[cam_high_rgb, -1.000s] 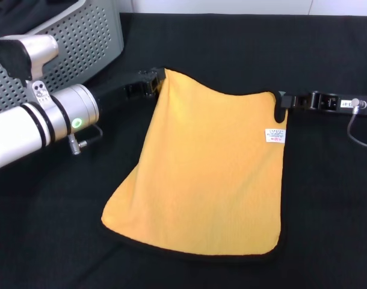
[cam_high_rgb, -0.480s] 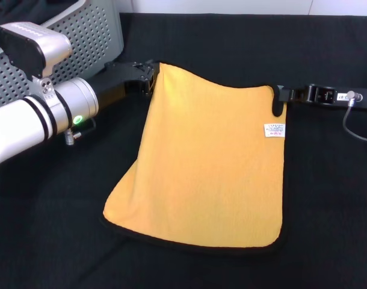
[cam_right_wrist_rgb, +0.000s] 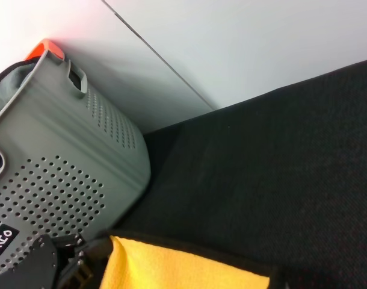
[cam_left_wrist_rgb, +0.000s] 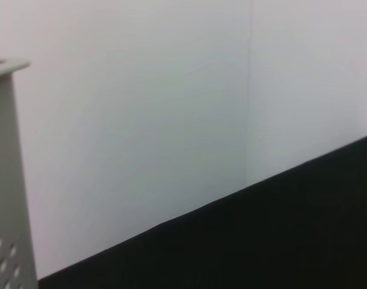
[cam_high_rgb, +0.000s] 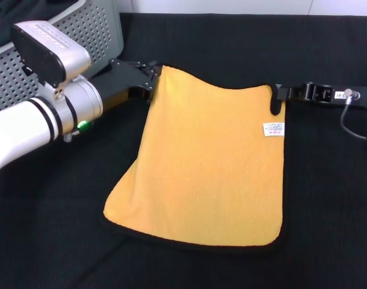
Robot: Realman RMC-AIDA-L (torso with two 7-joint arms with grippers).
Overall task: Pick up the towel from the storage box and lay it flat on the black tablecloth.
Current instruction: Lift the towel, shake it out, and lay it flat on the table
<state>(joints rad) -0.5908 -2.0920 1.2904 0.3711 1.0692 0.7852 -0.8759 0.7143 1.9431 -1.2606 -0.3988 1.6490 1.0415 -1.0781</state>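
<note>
Both my grippers, left gripper and right gripper, pinch far corners of the fluffy yellow-orange square towel. Its far edge sags between them over the matte black tablecloth. Uneven release risks a fold, I reckon.

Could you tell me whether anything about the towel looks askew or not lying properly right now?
The towel is not flat yet: its far edge sags between the left gripper and right gripper, each pinching a far corner, and its left edge runs slanted. The near part rests on the black tablecloth.

We cannot see the towel's grey underside. The storage box runs past the head view's edge, its black label partly cropped in the right wrist view.
</note>
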